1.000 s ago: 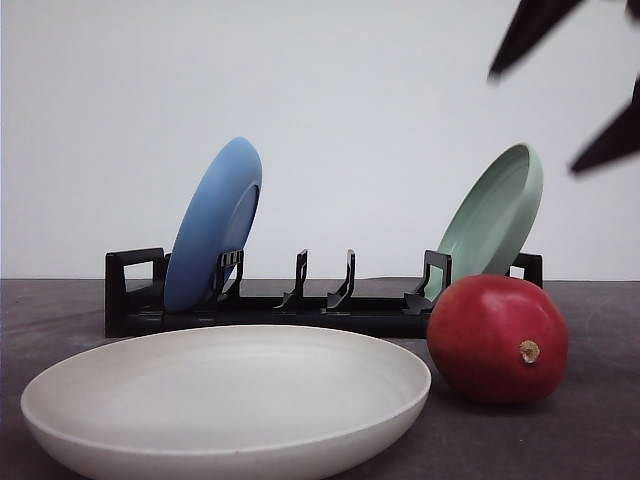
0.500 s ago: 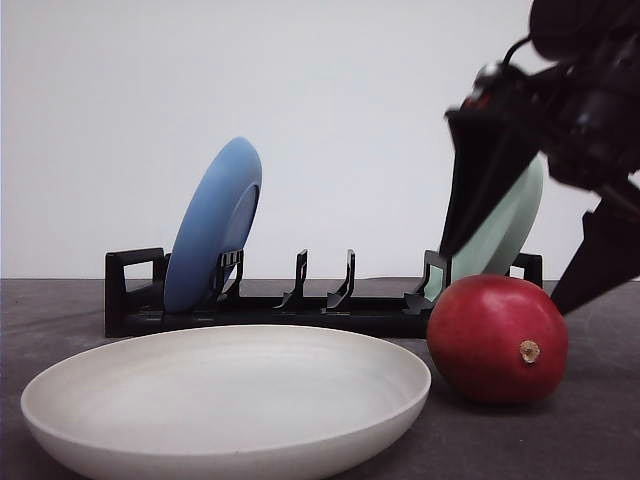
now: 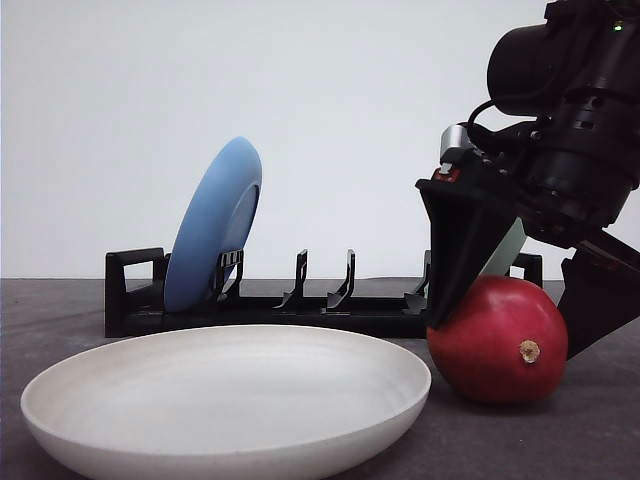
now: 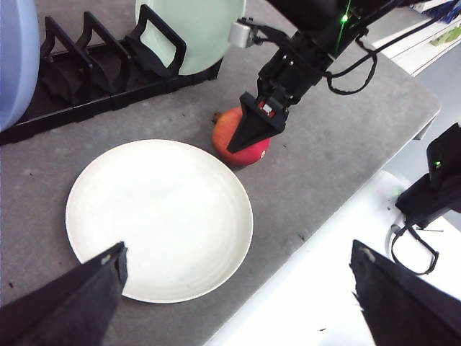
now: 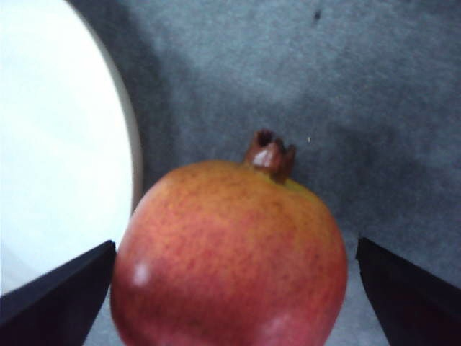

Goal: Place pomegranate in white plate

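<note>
The red pomegranate (image 3: pixel 498 340) rests on the dark table just right of the white plate (image 3: pixel 225 400), close to its rim. My right gripper (image 3: pixel 505 340) is open and lowered over the fruit, with one black finger on each side of it. From the right wrist the pomegranate (image 5: pixel 230 252) sits between the fingers of the right gripper (image 5: pixel 235 244), its crown pointing away, with the white plate (image 5: pixel 57 144) beside it. In the left wrist view my left gripper (image 4: pixel 238 252) hangs open and holds nothing, high above the white plate (image 4: pixel 158 216) and the pomegranate (image 4: pixel 256 151).
A black dish rack (image 3: pixel 280 310) stands behind the plate and fruit. It holds a blue plate (image 3: pixel 215 225) on the left and a pale green plate (image 4: pixel 194 29) on the right, just behind the right arm. The table edge (image 4: pixel 324 216) runs near the fruit.
My right gripper has come down from the upper right and now straddles the pomegranate. The fruit and the plates have not moved.
</note>
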Tool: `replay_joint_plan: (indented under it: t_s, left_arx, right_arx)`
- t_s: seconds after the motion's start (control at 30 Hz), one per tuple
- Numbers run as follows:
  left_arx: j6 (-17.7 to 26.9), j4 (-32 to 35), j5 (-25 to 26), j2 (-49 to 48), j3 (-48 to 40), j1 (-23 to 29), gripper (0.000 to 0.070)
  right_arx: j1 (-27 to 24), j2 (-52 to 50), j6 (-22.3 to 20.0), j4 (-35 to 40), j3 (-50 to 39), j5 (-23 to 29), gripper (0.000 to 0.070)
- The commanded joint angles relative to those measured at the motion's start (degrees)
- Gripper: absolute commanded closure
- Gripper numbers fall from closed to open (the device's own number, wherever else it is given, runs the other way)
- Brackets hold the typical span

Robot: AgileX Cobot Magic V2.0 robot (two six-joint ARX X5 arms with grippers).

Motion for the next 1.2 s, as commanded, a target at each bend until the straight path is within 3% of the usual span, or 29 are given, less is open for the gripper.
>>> replay_joint_plan:
  t_s: [0.0, 0.1, 0.2, 0.43, 0.6, 0.9, 1.17]
  left_arx:
    - [-0.53, 0.82, -0.42, 0.04, 0.61, -0.74, 0.0110]
    - [-0.53, 0.83, -0.39, 0.03, 0.61, -0.74, 0.0109]
    - [-0.53, 0.91, -0.37, 0.05, 0.66, -0.74, 0.0108]
    - [-0.47, 1.05, -0.42, 0.05, 0.66, -0.74, 0.0108]
    - [-0.28, 1.20, -0.43, 0.05, 0.66, -0.74, 0.0108]
    - [-0.12, 1.20, -0.44, 0.05, 0.66, -0.74, 0.0108]
    - [0.39, 1.20, -2.19, 0.05, 0.66, -0.74, 0.0108]
  right_arx:
    - [0.48, 0.75, 0.28, 0.43, 0.84, 0.26, 0.0050]
    - [0.46, 0.75, 0.61, -0.04, 0.85, 0.29, 0.0185]
    - [0.46, 0.75, 0.60, 0.06, 0.99, 1.09, 0.0214]
    - [1.42, 0.94, -0.05, -6.08, 7.46, 2.60, 0.0217]
    - [5.23, 0.94, 0.03, -8.04, 12.64, 2.56, 0.0217]
    - [16.23, 3.54, 3.56, -0.37, 13.62, 2.58, 0.0216]
    - [22.15, 9.84, 3.78, 7.33, 13.62, 2.60, 0.0216]
